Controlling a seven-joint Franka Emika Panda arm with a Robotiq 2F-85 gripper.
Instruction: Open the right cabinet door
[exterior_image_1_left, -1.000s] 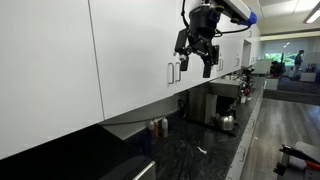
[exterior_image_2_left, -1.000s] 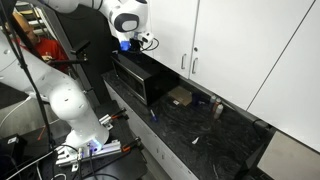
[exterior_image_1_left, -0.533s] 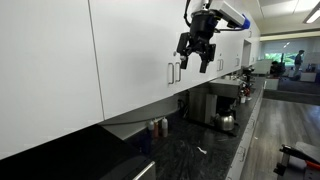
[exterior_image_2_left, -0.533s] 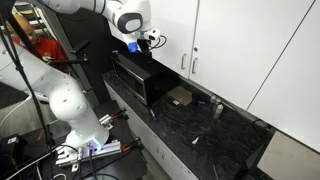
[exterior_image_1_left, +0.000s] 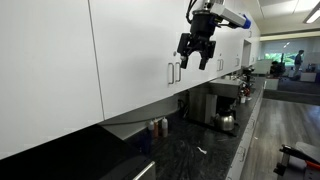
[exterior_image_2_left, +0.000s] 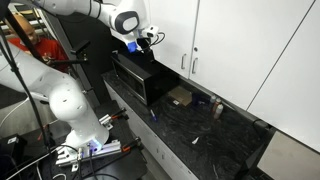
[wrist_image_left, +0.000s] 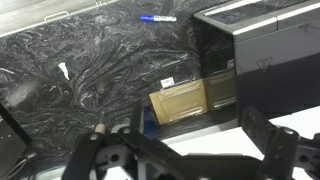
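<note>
The claw (exterior_image_1_left: 193, 62) is hanging high in front of the white wall cabinets with its fingers spread wide and gripping nothing. In the wrist view the claw (wrist_image_left: 185, 160) is showing as two blurred dark fingers (wrist_image_left: 100, 150) standing well apart along the bottom edge.

The right cabinet door (exterior_image_2_left: 235, 40) is sitting shut, flush with its neighbours. It is lying off to one side of the claw (exterior_image_2_left: 150, 40), beyond the wider door (exterior_image_2_left: 170, 30) that is standing directly behind the claw. Its slim silver handle (exterior_image_2_left: 194, 66) is running upright along the edge nearer the claw, just beside the wider door's handle (exterior_image_2_left: 183, 63). In an exterior view the right cabinet door (exterior_image_1_left: 130, 50) is lying on the far side of the claw, with its handle (exterior_image_1_left: 170, 72) near the fingertips but apart from them.

Below the claw a black appliance (exterior_image_2_left: 140, 80) is standing on the dark marbled surface (exterior_image_2_left: 210, 125). The wrist view is looking down on the same appliance (wrist_image_left: 265, 60) and surface (wrist_image_left: 90, 70), where a flat brown box (wrist_image_left: 185, 103) is lying just beside the appliance, a blue pen (wrist_image_left: 157, 18) farther out, and a small white scrap (wrist_image_left: 63, 70) well apart from both.
</note>
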